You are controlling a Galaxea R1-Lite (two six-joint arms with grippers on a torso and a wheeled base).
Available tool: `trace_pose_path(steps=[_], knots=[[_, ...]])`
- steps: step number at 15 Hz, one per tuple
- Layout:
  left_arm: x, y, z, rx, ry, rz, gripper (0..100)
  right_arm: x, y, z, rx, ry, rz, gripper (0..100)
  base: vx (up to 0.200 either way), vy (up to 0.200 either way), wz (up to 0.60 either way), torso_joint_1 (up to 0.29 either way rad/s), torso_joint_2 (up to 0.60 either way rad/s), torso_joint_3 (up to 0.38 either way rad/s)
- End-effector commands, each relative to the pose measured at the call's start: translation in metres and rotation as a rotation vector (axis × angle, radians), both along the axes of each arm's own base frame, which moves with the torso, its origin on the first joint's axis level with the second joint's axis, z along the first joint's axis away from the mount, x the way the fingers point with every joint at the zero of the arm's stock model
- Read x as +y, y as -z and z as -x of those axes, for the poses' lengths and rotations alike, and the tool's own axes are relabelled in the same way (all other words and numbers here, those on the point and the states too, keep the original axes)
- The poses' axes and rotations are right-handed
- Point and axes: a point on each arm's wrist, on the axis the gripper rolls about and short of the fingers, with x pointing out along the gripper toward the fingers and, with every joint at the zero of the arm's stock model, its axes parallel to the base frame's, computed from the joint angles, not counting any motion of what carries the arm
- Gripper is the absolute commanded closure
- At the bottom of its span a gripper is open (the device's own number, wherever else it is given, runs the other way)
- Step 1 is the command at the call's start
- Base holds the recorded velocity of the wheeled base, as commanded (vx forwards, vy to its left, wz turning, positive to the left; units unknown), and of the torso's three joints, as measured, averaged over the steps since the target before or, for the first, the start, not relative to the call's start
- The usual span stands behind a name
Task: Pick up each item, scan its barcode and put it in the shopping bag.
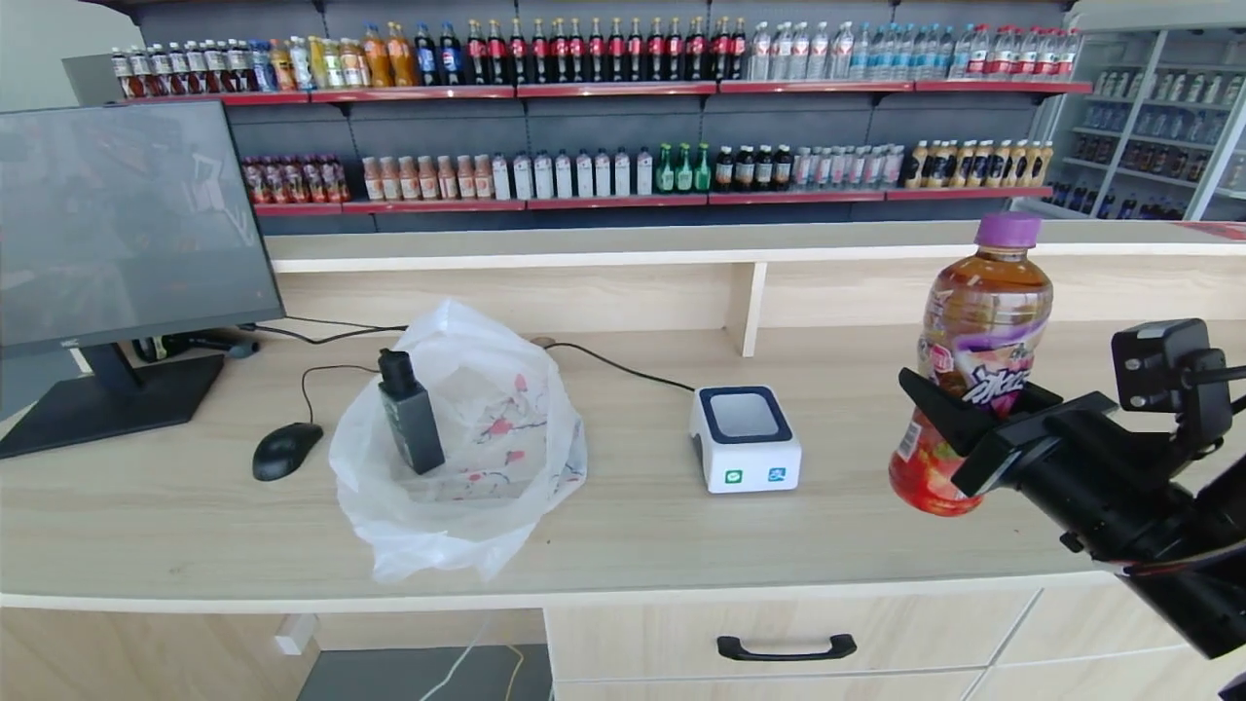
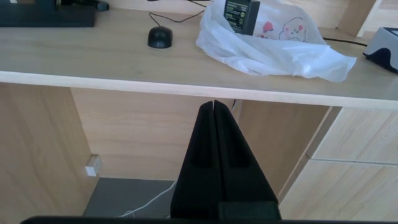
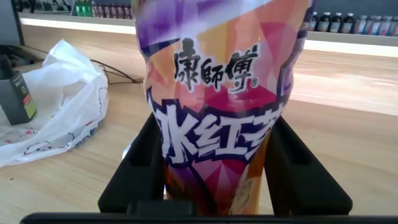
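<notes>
My right gripper (image 1: 959, 428) is shut on a drink bottle (image 1: 973, 365) with a purple cap and amber liquid, held upright above the counter to the right of the scanner (image 1: 745, 438). Up close, the bottle (image 3: 217, 106) sits between the black fingers (image 3: 140, 162). The white shopping bag (image 1: 462, 448) lies open left of the scanner with a dark box-shaped bottle (image 1: 409, 414) standing inside it. My left gripper (image 2: 214, 109) is shut and empty, hanging below the counter edge, facing the bag (image 2: 273, 43) and the dark bottle (image 2: 241, 14).
A monitor (image 1: 127, 234) stands at the far left with a black mouse (image 1: 286, 450) and cables beside it. A raised wooden ledge (image 1: 740, 255) runs along the back, with shelves of bottles behind. Drawers (image 1: 787, 645) sit under the counter front.
</notes>
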Motion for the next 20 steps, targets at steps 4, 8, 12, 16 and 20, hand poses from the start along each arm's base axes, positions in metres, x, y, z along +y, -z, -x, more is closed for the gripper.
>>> trace_pose_path(steps=[4, 8, 12, 16, 20], knots=[[0.000, 0.000, 0.000, 0.000, 0.000, 0.000, 100, -0.005, -0.006, -0.001, -0.035, 0.027, 0.015, 100, 0.000, 0.200, 0.00, 0.004, 0.01, 0.001], [0.000, 0.000, 0.000, 0.000, 0.001, -0.002, 100, -0.005, -0.004, 0.000, -0.025, 0.028, 0.017, 100, 0.000, 0.000, 0.00, 0.000, 0.00, 0.000], [0.000, 0.000, 0.000, 0.000, 0.003, -0.008, 100, -0.002, 0.002, -0.001, -0.003, 0.016, 0.028, 100, 0.100, 0.000, 0.00, 0.001, 0.00, 0.001], [0.000, 0.000, 0.000, 0.000, 0.003, -0.006, 100, 0.007, -0.002, -0.003, -0.050, -0.029, 0.097, 100, 0.050, 0.000, 0.00, -0.005, 0.00, 0.003], [0.000, 0.000, 0.000, 0.000, 0.003, -0.006, 100, 0.009, -0.018, -0.018, -0.279, -0.169, 0.352, 100, 0.000, 0.000, 0.00, 0.000, 0.00, 0.000]])
